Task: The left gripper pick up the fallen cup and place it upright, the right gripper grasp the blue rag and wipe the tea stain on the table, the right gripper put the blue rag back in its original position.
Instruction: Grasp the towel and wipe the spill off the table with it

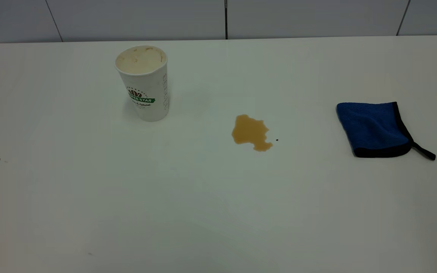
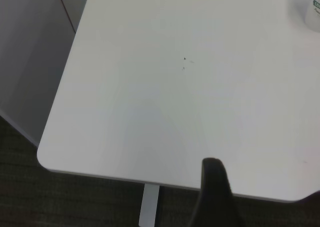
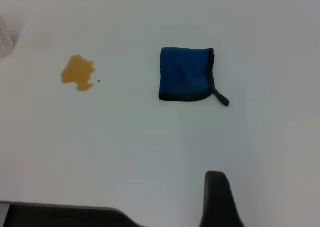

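Cup [image 1: 143,82] upright, rag [image 1: 374,129] beside stain [image 1: 250,132]

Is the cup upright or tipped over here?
Upright: the cup stands on its base on the table, open rim facing up.

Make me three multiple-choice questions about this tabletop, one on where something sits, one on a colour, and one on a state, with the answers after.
1. In the exterior view, where does the amber-brown tea stain lie?
A. between the white paper cup and the folded blue microfibre rag
B. under the rag
C. inside the cup

2. What colour is the rag's edging?
A. white
B. black
C. green

3. How does the cup stand on the white table?
A. on its side
B. upside down
C. upright, mouth up

Answers: 1 A, the puddle sits apart from both, cup to its left and rag to its right. 2 B, a dark border and loop tail show. 3 C, its cream inside faces up.
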Controlling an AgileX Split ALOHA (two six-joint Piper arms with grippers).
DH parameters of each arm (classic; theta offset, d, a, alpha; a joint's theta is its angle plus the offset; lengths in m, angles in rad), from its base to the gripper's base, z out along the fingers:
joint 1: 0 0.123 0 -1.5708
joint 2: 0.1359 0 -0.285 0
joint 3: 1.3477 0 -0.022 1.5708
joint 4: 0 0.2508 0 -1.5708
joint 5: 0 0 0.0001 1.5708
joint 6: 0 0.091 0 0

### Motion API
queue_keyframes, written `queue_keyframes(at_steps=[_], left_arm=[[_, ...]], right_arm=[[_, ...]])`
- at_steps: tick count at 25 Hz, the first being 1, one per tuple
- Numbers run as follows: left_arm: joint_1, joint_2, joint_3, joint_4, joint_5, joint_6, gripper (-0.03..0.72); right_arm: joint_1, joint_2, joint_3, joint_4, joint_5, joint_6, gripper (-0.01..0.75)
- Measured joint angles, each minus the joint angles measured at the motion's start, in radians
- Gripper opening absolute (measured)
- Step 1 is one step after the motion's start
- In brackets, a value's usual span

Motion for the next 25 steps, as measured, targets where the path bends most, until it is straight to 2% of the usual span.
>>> queue_keyframes(at_steps=[7,11,16,21,25], left_arm=[[0.000,0.000,0.000,0.000,0.000,0.001,0.564],[0.000,0.000,0.000,0.000,0.000,0.001,0.564],[0.000,0.000,0.000,0.000,0.000,0.001,0.564],[0.000,0.000,0.000,0.000,0.000,0.001,0.564],[0.000,0.000,0.000,0.000,0.000,0.001,0.564]], right_arm=[[0.000,0.000,-0.001,0.026,0.000,-0.001,0.534],[0.000,0.116,-0.018,0.104,-0.061,-0.067,0.563],[0.000,0.421,-0.024,0.172,-0.290,-0.212,0.639],[0.000,0.799,-0.028,0.311,-0.597,-0.371,0.644],[0.000,1.112,-0.093,0.477,-0.718,-0.558,0.635]])
